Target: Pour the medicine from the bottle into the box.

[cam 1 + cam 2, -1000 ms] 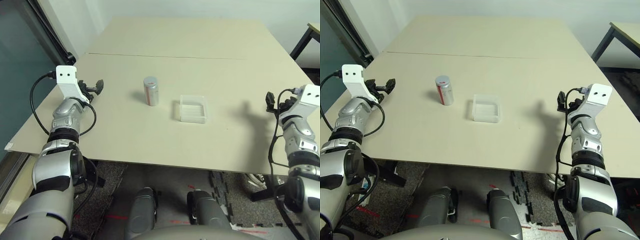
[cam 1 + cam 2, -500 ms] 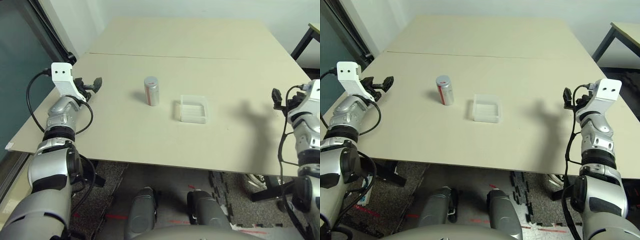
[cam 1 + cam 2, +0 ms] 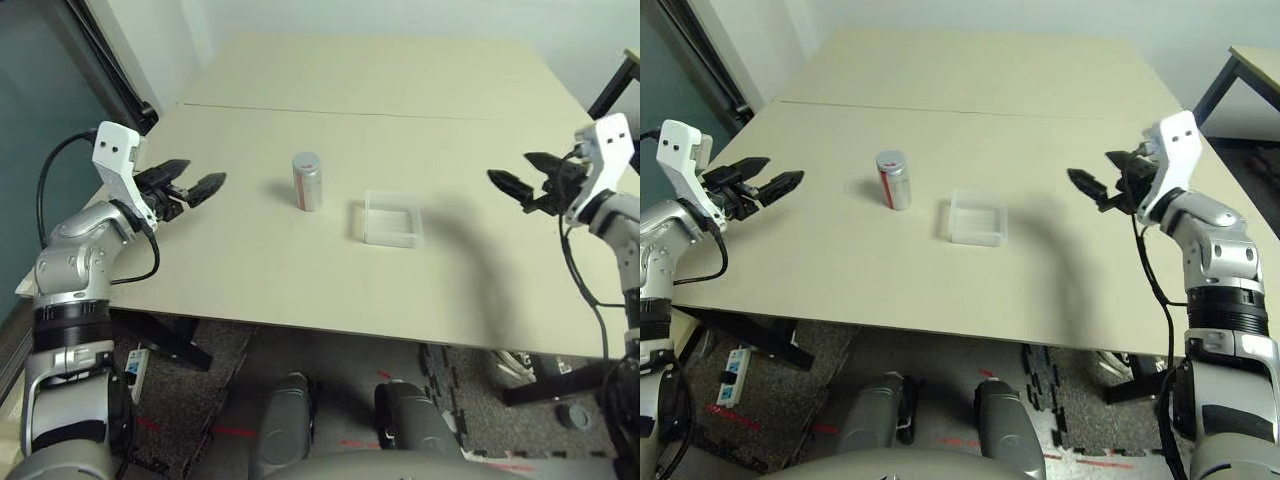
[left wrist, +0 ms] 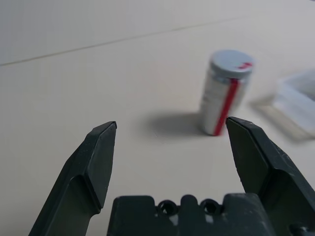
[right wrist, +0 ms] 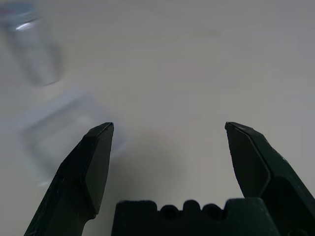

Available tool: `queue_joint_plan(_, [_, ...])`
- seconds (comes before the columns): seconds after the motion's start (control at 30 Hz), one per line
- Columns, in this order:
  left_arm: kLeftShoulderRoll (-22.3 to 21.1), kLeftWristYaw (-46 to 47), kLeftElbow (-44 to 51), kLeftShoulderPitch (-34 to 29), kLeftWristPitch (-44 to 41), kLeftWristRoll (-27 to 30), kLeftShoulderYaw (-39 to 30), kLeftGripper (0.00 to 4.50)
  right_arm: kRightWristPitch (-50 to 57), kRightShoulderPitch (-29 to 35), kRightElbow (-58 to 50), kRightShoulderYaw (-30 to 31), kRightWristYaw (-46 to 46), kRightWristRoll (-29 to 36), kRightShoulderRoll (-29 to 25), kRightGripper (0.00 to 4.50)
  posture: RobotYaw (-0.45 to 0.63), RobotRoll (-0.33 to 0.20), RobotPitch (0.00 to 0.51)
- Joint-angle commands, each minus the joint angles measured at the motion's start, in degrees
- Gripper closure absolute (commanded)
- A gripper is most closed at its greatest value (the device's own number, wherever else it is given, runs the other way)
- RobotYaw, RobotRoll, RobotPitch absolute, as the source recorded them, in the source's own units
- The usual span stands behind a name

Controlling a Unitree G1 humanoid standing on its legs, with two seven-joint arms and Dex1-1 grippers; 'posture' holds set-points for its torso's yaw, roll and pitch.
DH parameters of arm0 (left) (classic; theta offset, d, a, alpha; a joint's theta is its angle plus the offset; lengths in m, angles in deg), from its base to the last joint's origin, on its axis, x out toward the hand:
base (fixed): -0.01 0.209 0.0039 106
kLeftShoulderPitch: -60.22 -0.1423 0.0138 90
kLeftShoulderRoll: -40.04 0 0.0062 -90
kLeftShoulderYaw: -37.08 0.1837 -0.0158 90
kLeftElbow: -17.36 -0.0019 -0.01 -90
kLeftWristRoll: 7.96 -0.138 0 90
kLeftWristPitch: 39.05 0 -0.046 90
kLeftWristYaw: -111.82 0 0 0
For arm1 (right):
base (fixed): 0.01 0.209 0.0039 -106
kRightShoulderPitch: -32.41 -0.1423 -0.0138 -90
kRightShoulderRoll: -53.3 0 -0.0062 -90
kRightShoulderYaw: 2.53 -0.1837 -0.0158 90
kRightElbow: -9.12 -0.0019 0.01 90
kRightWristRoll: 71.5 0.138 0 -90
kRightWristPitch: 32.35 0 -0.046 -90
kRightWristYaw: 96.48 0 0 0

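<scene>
1. Spreading both pairs of jaws wide, we hold nothing: the left jaws (image 3: 190,186) hang above the table's left side, aimed at the bottle, and the right jaws (image 3: 522,184) hang above its right side, aimed toward the box.
2. We see the bottle (image 3: 307,181) upright near the middle of the table (image 3: 300,270), cap on, a red stripe down its side. It sits well apart from the left jaws.
3. We see the box (image 3: 391,219) just beside the bottle, on the side toward our right arm, flat on the table and apart from it. Whether it carries a lid we cannot tell.
4. We judge the task as not yet begun; the first grasp is still to come.
5. Risks as we read them: the bottle is narrow and tall, so a finger arriving off-centre could tip it onto the box. The cap looks closed, so tilting without opening would pour nothing. The clear box is light and shallow, and a nudge could slide it or let pills bounce out.
</scene>
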State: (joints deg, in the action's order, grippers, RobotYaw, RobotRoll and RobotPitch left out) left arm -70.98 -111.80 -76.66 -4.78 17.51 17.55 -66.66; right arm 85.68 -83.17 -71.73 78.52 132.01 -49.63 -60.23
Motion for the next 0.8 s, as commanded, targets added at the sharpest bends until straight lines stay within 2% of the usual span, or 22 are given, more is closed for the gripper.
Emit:
queue_joint_plan(0.03, [1.8,0.2,-0.1,0.9,0.4,-1.4,4.2,0.05,3.9,2.2,-4.9,1.7,0.9,1.4,-0.1,0.0,0.15,0.0,0.101])
queue_joint_plan(0.43, [8.5,-2.0,-17.1,12.1,11.4,-8.8,13.1,0.05,6.7,4.5,-10.9,3.0,0.3,1.1,0.3,0.0,0.06,0.0,0.092])
queue_joint_plan(0.8, [11.5,-2.6,-28.8,16.5,17.6,-12.5,14.1,0.05,7.2,6.6,-13.9,2.2,-2.2,2.0,1.7,0.0,0.02,0.0,0.088])
